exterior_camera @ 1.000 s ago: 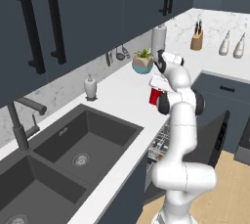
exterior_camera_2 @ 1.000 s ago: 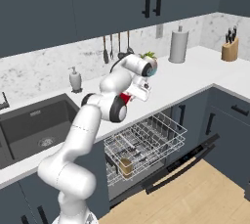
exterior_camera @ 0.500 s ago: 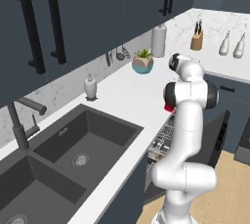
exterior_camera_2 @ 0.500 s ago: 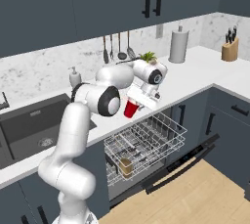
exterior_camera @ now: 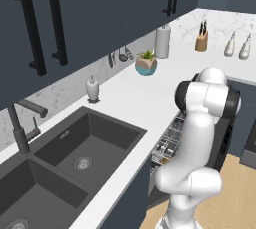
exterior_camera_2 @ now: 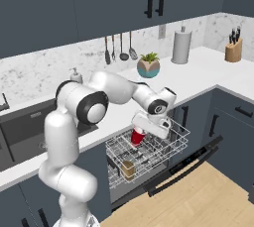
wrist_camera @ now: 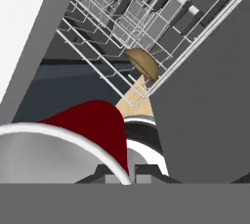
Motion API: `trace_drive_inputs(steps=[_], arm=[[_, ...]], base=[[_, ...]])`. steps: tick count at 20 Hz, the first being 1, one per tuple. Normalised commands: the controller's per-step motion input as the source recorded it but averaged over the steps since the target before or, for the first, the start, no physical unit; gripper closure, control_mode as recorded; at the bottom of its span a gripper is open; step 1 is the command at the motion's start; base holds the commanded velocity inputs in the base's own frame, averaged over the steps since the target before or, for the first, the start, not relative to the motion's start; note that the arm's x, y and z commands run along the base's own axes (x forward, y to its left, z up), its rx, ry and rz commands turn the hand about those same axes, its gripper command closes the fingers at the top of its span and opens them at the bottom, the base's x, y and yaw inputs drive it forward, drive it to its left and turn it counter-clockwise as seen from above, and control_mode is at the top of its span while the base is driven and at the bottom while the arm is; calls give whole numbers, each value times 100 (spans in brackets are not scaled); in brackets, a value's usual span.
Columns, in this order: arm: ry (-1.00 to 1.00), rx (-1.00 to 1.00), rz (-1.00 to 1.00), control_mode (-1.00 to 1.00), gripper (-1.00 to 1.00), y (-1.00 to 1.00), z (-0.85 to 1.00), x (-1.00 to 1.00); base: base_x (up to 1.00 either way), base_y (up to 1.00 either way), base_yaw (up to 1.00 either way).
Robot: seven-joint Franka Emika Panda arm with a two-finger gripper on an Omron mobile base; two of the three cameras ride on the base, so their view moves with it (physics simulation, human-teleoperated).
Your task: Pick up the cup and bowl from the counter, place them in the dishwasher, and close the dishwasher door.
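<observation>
Cup held over the pulled-out dishwasher rack

The gripper (exterior_camera_2: 141, 131) is clamped on the red cup (exterior_camera_2: 137, 135), which hangs tilted above the upper wire rack (exterior_camera_2: 171, 139) of the dishwasher (exterior_camera_2: 149, 164), just off the front edge of the counter (exterior_camera_2: 208, 75). In the hand view its white rim (wrist_camera: 58, 137) faces the camera. A brown bowl (exterior_camera_2: 128, 169) sits in the lower rack; the door (exterior_camera_2: 186, 164) hangs open.

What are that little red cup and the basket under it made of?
The cup looks like smooth, matte red plastic with a white rim, though a render can't confirm it. The pulled-out rack of the dishwasher appears to be thin, light-coated metal wire, judging by its open grid.
</observation>
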Motion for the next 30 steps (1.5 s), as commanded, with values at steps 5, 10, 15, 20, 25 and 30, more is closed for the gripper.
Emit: trace_drive_inputs(steps=[5,10,15,20,25,30], arm=[[-2,-1,-4,-100,100,-14,-36,-11],[-3,9,0,-100,100,-12,-7,37],[-6,23,0,-100,100,-28,-28,47],[-1,6,8,-100,100,-13,-15,64],[-1,0,5,-100,100,-1,-45,52],[-7,0,0,-100,100,0,-69,30]], base=[[0,0,0],[0,0,0],[0,0,0],[0,0,0],[0,0,0],[0,0,0]])
